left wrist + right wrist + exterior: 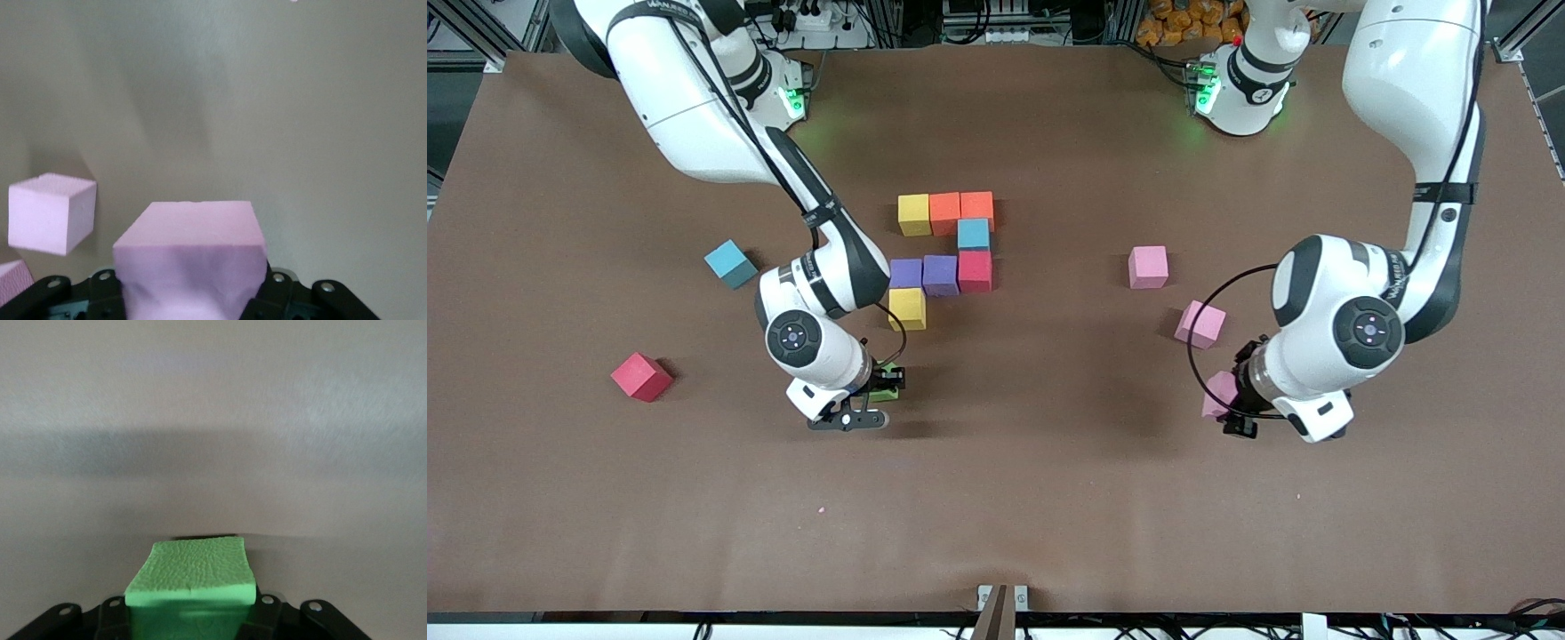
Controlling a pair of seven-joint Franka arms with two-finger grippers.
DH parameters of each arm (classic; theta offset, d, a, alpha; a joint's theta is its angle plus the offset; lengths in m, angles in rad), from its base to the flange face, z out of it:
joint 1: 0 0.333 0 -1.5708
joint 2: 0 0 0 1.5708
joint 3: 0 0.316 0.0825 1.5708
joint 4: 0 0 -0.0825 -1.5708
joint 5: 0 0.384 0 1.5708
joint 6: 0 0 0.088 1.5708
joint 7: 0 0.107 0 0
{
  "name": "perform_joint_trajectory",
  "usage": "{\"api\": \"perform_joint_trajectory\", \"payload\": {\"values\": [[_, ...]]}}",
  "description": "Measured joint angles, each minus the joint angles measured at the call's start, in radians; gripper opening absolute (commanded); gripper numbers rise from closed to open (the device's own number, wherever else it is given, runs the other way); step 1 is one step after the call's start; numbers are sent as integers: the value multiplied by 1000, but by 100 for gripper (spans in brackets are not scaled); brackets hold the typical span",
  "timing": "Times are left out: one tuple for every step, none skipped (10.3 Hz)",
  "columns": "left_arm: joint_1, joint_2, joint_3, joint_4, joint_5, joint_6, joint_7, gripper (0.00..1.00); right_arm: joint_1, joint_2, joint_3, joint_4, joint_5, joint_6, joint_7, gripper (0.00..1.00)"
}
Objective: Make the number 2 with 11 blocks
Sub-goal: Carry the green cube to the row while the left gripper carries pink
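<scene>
Several blocks touch in a partial number 2 [941, 274]: a yellow, orange and orange-red row, a light blue one [973, 235], a red and two purple row, and a yellow one [907, 308] nearest the front camera. My right gripper [883, 384] [192, 617] is shut on a green block [887, 391] [193, 583], over bare table just off that yellow block. My left gripper [1221, 397] [190, 300] is shut on a pink block [1216, 391] [190, 257], over bare table toward the left arm's end.
Two loose pink blocks [1148, 267] [1200, 324] lie by the left gripper; both show in the left wrist view. A teal block [731, 264] and a red block [641, 376] lie toward the right arm's end.
</scene>
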Motion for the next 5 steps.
{"api": "perform_joint_trajectory", "payload": {"values": [[-15, 1, -1, -2, 0, -2, -27, 35, 14, -9, 0, -14, 0, 5, 25, 33], [-30, 2, -2, -4, 0, -3, -46, 35, 25, -25, 0, -32, 0, 6, 43, 33], [-42, 4, -2, -6, 0, -3, -63, 35, 34, -40, 0, -53, 1, 8, 59, 33], [-48, 7, -2, -8, 0, -3, -74, 35, 42, -50, 0, -73, 1, 19, 65, 34], [-51, 8, -2, -8, 0, -3, -85, 35, 49, -52, 0, -90, 1, 36, 66, 35]]}}
